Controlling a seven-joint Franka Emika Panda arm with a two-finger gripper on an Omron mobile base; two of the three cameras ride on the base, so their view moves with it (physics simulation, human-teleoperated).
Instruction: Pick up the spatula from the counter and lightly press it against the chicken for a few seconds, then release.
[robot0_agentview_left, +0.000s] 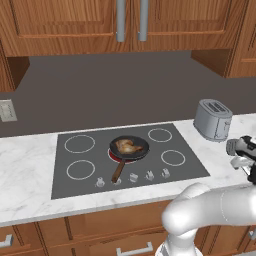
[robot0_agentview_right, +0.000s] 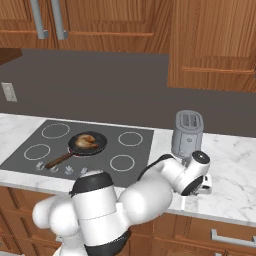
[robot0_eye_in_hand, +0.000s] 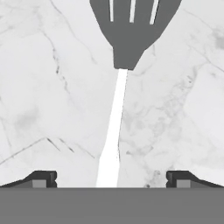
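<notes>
A spatula (robot0_eye_in_hand: 117, 109) lies flat on the white marble counter (robot0_eye_in_hand: 52, 100). Its dark slotted head is at the top of the hand view and its white handle runs down between my fingertips. My gripper (robot0_eye_in_hand: 111, 178) hangs just above the handle, open, one finger (robot0_eye_in_hand: 41, 178) on each side, nothing held. The hand (robot0_agentview_left: 246, 156) is low over the counter right of the cooktop, in front of the toaster. The chicken (robot0_agentview_left: 127, 146) (robot0_agentview_right: 89, 141) sits in a dark frying pan (robot0_agentview_left: 140, 152) (robot0_agentview_right: 100, 146) on the cooktop, far to the left of my hand (robot0_agentview_right: 199, 176).
A silver toaster (robot0_agentview_left: 212, 119) (robot0_agentview_right: 188, 132) stands just behind my hand. The pan's brown handle (robot0_agentview_left: 118, 171) points toward the front edge, by the cooktop knobs (robot0_agentview_left: 134, 177). Wooden cabinets hang above. My own arm covers the counter's front edge in the right base view.
</notes>
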